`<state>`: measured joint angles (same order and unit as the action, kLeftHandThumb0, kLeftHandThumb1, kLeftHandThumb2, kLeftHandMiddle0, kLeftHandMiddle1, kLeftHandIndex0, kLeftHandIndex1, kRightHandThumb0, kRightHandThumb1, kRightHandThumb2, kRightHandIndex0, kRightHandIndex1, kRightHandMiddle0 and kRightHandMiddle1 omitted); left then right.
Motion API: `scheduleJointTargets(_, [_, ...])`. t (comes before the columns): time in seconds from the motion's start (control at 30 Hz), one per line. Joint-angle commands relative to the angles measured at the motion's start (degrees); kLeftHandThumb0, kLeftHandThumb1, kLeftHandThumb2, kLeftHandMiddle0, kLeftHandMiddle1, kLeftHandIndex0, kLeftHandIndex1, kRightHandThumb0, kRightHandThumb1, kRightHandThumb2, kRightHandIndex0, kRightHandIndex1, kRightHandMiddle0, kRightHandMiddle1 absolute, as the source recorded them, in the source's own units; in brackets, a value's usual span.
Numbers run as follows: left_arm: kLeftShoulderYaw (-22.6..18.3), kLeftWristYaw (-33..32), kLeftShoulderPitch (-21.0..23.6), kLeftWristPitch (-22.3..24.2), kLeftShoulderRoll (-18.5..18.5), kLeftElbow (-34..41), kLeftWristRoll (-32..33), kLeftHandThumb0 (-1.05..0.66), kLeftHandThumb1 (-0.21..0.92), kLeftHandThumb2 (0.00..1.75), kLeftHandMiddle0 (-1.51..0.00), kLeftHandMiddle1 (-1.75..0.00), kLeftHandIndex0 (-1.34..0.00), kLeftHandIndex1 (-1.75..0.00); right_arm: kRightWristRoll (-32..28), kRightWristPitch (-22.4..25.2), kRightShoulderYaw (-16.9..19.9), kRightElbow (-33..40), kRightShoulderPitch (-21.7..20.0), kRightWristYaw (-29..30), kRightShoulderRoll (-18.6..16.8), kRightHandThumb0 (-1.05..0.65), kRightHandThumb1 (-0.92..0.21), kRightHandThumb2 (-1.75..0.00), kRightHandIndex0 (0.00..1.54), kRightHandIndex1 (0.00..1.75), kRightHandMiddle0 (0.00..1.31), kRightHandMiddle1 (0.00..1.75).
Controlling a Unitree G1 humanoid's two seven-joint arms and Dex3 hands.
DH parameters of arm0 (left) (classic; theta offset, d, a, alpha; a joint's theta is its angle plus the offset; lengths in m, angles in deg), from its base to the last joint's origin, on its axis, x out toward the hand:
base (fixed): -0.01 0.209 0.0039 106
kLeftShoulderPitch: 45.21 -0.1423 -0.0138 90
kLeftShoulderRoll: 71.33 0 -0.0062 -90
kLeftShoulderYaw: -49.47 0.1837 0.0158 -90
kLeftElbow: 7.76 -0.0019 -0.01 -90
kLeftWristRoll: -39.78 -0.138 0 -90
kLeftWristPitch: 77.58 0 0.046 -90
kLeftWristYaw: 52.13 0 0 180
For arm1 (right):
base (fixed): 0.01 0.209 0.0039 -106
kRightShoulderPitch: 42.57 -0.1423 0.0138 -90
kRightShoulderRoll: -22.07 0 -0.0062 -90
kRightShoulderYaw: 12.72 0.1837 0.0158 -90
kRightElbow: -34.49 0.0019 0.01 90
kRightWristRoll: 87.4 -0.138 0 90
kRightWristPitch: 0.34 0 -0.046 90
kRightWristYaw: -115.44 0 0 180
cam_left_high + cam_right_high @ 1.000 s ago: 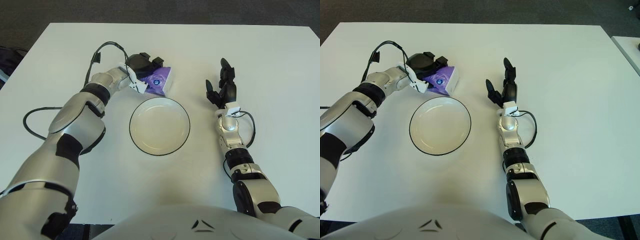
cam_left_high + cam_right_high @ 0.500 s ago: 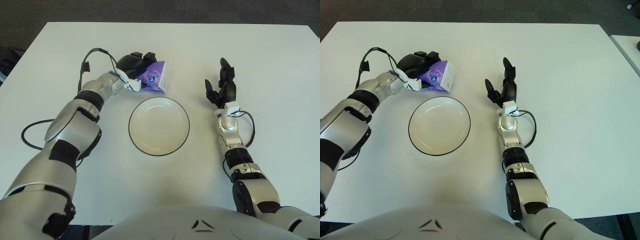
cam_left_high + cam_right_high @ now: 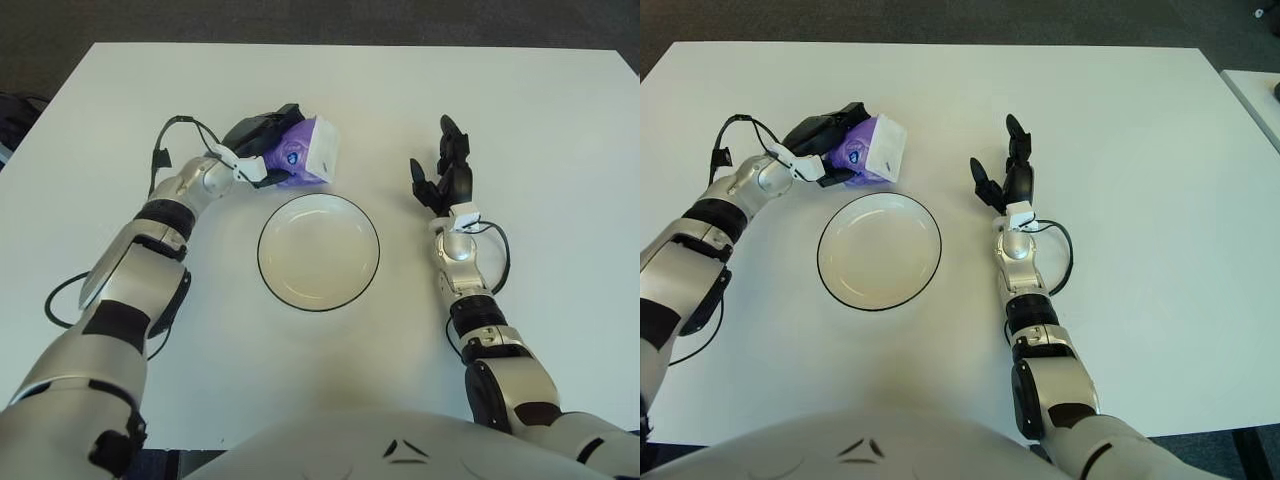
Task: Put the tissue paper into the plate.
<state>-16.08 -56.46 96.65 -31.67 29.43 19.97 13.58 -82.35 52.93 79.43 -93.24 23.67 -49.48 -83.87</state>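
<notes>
White table point(image 3: 560, 100): left robot hand point(image 3: 262, 140) grips tilted tissue pack point(image 3: 304, 153), white end facing right.

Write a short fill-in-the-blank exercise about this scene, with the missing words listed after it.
1. The tissue pack is gripped by the robot's ____ hand.
2. The wrapper of the tissue pack is white and ____.
3. The white plate has a ____ rim and holds nothing.
4. The right hand shows to the ____ of the plate, fingers open.

Missing words: left; purple; black; right
</notes>
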Motion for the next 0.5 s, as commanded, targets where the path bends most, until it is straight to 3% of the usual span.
scheduleJointTargets(0.0, [-2.5,1.5,-2.3,-3.3,1.8,3.9,1.7,0.0,0.08,1.57,-0.81,-1.67,-0.56,-1.75,0.7,0.2,-0.1,-7.8,9.2,-0.3,-0.3,-0.6,-0.89,-0.38,0.38,0.04,0.0,0.42])
scheduleJointTargets(0.33, [-6.0,3.4,-4.6,-6.5,2.8,10.5,2.9,0.0,0.07,1.57,-0.82,-1.66,-0.57,-1.75,0.2,0.5,0.2,-7.5,9.3,-1.1,-0.4,-0.62,-0.89,-0.37,0.38,0.04,0.0,0.43])
scheduleJointTargets(0.47, [-7.4,5.2,-6.5,-7.1,3.2,17.7,4.3,0.0,0.07,1.58,-0.82,-1.67,-0.57,-1.75,0.1,0.6,0.3,-7.5,9.1,-1.3,-0.6,-0.62,-0.9,-0.36,0.38,0.04,0.0,0.43])
